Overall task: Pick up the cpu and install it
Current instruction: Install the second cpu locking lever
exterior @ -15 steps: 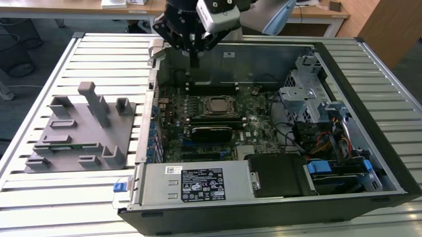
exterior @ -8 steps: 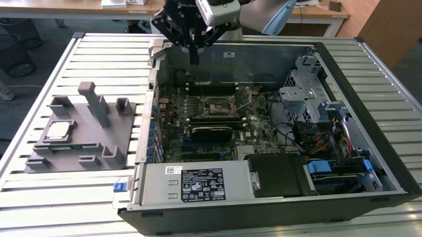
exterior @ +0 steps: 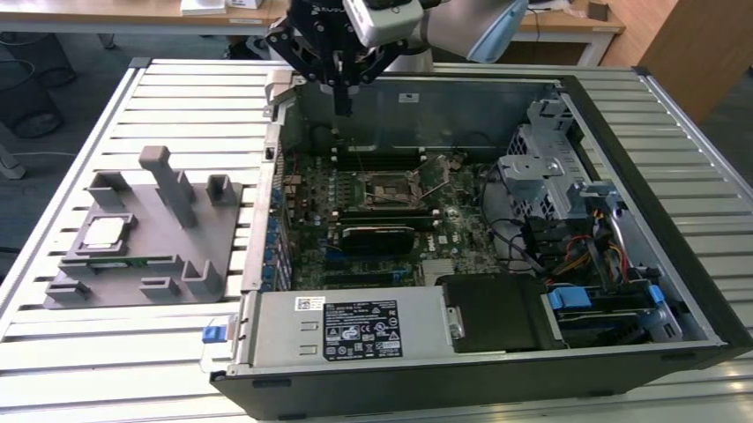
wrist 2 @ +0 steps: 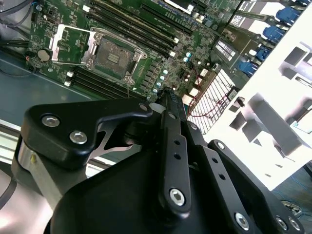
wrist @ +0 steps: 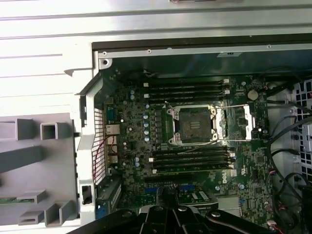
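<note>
- Gripper (exterior: 342, 110) hangs over the motherboard in the open PC case (exterior: 659, 291), fingers pressed together, holding nothing.
- CPU (exterior: 105, 233) lies on the grey fixture (exterior: 130, 291), near its edge on the exterior view's left, outside the case.
- Socket (wrist: 193, 125) on the motherboard (wrist: 253, 195) is open, latch frame flipped aside.

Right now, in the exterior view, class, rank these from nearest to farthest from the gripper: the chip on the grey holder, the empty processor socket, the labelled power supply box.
1. The socket, mid-board, below the gripper, which hangs over the motherboard.
2. The chip, on the grey holder at the exterior view's left, outside the case.
3. The power supply box, at the case's near edge.
</note>
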Robot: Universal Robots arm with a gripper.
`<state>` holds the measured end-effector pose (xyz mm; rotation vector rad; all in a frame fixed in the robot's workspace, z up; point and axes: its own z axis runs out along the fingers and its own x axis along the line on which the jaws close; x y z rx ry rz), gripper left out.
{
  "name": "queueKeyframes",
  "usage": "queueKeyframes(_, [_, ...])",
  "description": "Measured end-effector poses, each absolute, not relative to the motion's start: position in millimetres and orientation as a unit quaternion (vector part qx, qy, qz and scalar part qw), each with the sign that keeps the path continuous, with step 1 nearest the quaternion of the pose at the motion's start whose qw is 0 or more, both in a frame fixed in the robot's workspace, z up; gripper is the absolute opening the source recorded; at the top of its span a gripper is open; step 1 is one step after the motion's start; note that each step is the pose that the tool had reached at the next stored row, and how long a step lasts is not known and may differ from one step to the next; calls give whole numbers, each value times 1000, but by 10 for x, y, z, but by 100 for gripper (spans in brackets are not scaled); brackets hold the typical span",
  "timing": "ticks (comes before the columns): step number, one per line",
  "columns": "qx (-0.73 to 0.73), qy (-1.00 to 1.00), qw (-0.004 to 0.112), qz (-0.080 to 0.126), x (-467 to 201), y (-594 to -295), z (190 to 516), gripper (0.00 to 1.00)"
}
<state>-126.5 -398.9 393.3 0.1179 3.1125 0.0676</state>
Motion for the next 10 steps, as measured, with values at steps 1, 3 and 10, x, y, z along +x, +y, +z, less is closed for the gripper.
queueKeyframes(1, [38, 999, 13, 22, -1272, -3989, 3933, 11])
queueKeyframes(3, [38, 999, 13, 22, -1283, -3989, 3932, 11])
queueKeyframes(10, [38, 999, 13, 22, -1323, -3989, 3930, 11])
